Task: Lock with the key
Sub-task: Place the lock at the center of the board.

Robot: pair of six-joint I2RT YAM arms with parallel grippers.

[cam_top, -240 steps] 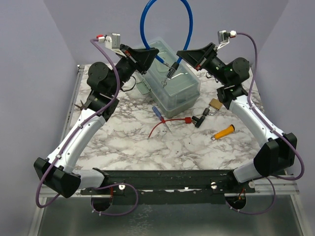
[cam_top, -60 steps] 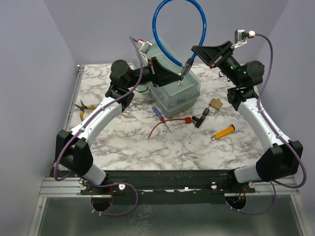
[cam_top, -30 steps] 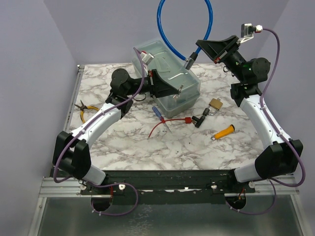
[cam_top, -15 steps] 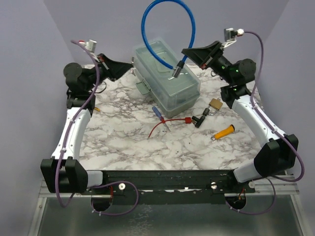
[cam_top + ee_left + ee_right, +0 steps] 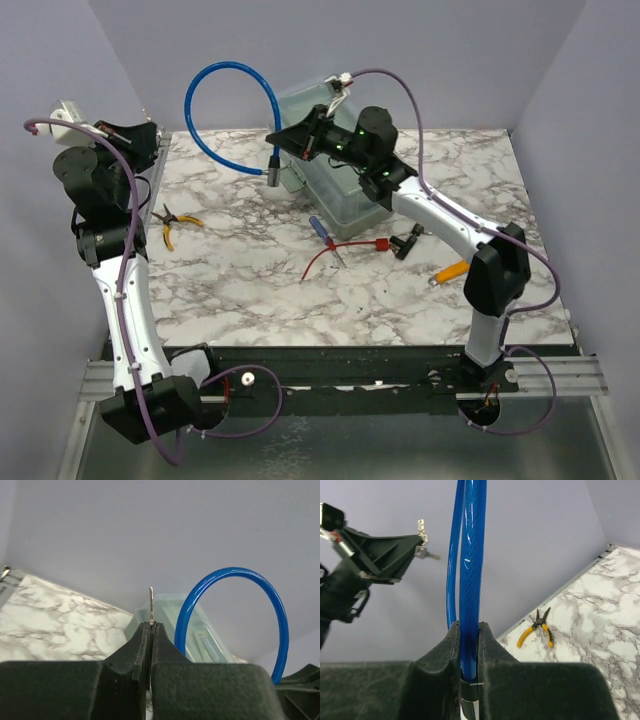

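Note:
My left gripper [image 5: 150, 625] is shut on a thin silver key [image 5: 150, 605] whose blade sticks out past the fingertips. It is held high at the far left back corner [image 5: 148, 130], and it also shows in the right wrist view [image 5: 417, 542]. My right gripper [image 5: 469, 625] is shut on a blue cable [image 5: 471, 555] that loops to the left [image 5: 225, 85]. It reaches across in front of the clear plastic box [image 5: 345, 195]. The padlock is hidden behind the right arm.
Yellow-handled pliers [image 5: 175, 218] lie at the left, also seen in the right wrist view [image 5: 537, 627]. A blue screwdriver [image 5: 320, 228], a red wire [image 5: 335, 255], a black connector [image 5: 408, 240] and an orange tool handle [image 5: 452, 270] lie in front of the box.
My right arm has swung left across the table with the blue cable and now covers the padlock. My left arm has pulled back further left with the key.

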